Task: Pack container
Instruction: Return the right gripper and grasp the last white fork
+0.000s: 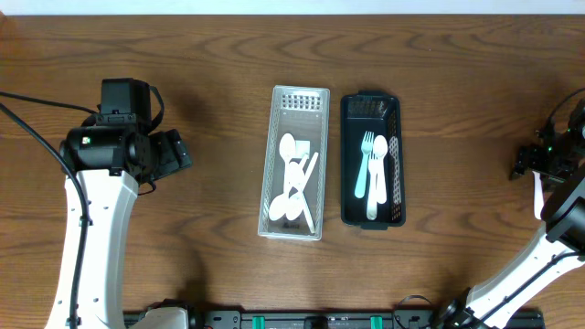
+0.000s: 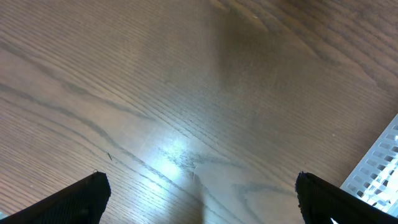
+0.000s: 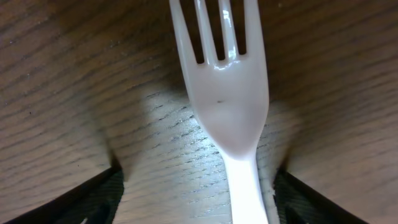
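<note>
My right gripper (image 3: pixel 199 182) hangs low over the counter (image 3: pixel 62 93), jaws apart and holding nothing. The white fork (image 3: pixel 227 106) lies between them. This looks like pick-up: close on the handle, then carry it left to the black container (image 1: pixel 346 164).

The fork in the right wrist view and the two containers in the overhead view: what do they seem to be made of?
Fork: white plastic, glossy; light glints at its tines. Pale container: likely translucent plastic, perforated walls. Black container: probably matte plastic, slotted walls.
</note>
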You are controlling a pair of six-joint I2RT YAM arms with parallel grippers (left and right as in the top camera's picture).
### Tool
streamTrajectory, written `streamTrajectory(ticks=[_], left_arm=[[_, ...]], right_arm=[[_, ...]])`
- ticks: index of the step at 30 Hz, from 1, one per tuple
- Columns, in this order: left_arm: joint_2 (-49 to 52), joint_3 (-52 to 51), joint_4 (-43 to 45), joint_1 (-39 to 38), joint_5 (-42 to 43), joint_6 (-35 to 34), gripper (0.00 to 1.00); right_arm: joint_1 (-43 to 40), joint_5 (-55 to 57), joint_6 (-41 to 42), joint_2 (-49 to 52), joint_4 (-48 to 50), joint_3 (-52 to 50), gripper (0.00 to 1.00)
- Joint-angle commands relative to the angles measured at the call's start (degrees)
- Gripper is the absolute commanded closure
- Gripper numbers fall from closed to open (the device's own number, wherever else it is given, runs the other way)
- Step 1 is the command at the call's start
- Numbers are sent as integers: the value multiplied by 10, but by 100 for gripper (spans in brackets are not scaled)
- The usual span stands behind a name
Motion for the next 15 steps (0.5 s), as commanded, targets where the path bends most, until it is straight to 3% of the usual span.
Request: streamTrajectory(ticks=[1,6,15], left_arm=[[2,-3,-1,-1,-5,7,2],[2,-3,-1,-1,-5,7,2],[2,-3,-1,-1,-5,7,2]], right_arm=[[-4,-3,-8,29,8,-5,28],[-3,-9,-7,29,7,-5,53],[-3,-26,-7,29,6,-5,65]])
